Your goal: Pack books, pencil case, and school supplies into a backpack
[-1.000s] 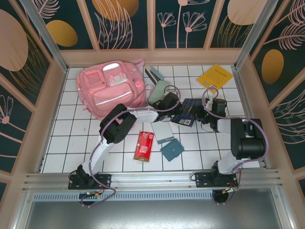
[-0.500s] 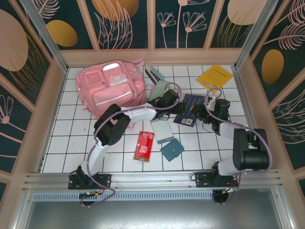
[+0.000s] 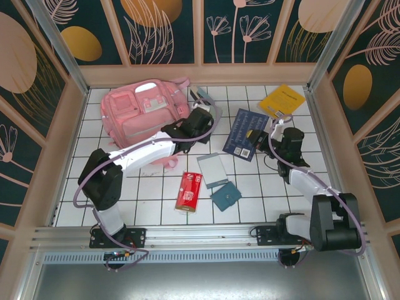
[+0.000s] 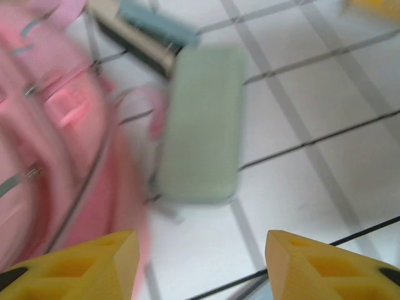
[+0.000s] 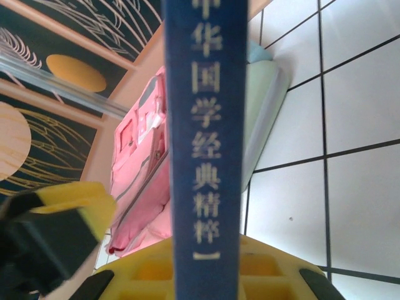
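Your left gripper, fingers apart, just swung upper-left to the large pink fabric backpack; right gripper clamps the thin navy paperback for packing.

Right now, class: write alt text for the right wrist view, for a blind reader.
A dark navy paperback book stands edge-on in the right claw, spine toward camera; behind lie a light pink fabric backpack and pale mint-green soft pouch.

Backpack and stapler crowd the pencil case; bare tiles opposite.
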